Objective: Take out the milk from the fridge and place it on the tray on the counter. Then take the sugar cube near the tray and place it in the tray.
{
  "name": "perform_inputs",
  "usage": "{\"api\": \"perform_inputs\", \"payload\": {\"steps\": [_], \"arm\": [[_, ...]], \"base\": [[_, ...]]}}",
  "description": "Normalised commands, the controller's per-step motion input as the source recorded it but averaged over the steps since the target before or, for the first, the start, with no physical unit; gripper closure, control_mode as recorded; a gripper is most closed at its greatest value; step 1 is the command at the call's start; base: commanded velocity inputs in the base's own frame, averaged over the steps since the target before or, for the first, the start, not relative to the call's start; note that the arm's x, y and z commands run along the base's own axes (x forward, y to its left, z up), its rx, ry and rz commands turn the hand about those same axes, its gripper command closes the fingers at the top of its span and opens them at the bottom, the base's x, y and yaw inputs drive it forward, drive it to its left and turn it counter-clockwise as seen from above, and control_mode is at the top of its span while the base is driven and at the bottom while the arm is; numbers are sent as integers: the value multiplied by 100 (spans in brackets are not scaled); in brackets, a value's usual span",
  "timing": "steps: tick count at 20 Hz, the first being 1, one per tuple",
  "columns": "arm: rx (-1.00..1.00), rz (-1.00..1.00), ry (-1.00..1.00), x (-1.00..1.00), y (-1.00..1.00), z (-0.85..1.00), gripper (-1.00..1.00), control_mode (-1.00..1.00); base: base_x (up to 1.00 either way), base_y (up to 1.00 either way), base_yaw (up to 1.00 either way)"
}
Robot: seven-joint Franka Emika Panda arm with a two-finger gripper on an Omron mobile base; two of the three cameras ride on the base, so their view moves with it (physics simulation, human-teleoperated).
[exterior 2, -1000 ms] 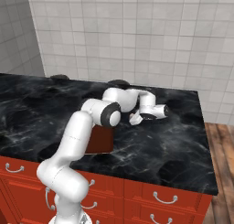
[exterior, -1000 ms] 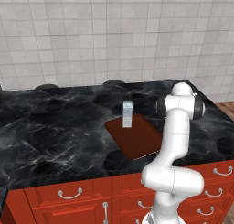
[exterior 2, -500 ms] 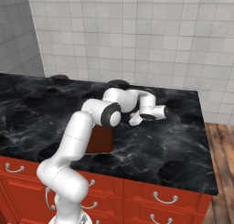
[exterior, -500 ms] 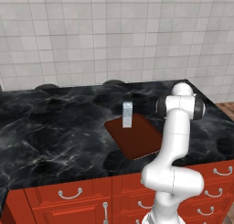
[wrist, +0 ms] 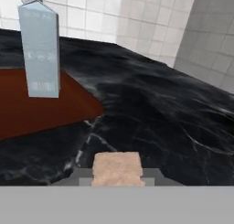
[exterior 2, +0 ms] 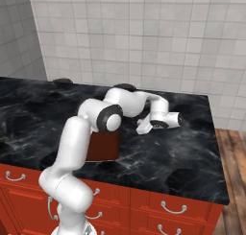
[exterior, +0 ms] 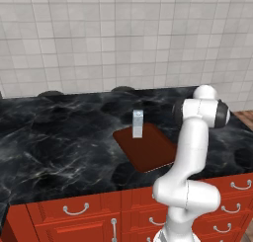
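The white arm is seen risen from the base, bent at the elbow and folded down low over the surface [exterior: 59, 137], with the wrist laid almost level just above the black marble. In the right base view the pincer [exterior 2: 140, 128] is held low, off to the right of the far right corner of the tray [exterior: 148, 147], pointing back toward it. Through the hand view the sugar cube [wrist: 117, 168] is caught between the two dark finger tips [wrist: 84, 176], so the pincer is clenched on the cube, and the cube is seen right down at the marble beside the tray.

The milk [exterior: 138, 123] is stood upright on the tray, at its far left part, gabled top up. In the hand view the carton [wrist: 40, 49] is seen beyond the cube, on the reddish-brown sheet, well apart from the finger tips.

The surface is glossy black marble with white veining, above red drawers [exterior: 79, 214] with curved silver handles. A wall of pale square tiles [exterior: 123, 38] is run behind it, and a strip of wooden floor [exterior 2: 235, 181] is shown to the right. Two dark round shapes [exterior: 49, 94] are set at the back edge.

Faint marks are printed on the carton's face, too blurred to be read.
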Motion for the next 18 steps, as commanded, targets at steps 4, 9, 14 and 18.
{"api": "perform_inputs", "payload": {"steps": [4,9,14,18], "arm": [[0,0,1,-98,36,21,100,-100],[-2,-2,1,-91,53,34,100,-100],[0,-5,0,-69,22,59,100,-100],[0,-3,0,-66,13,22,100,-100]], "base": [[0,0,0],[0,0,0],[0,0,0],[0,0,0]]}}
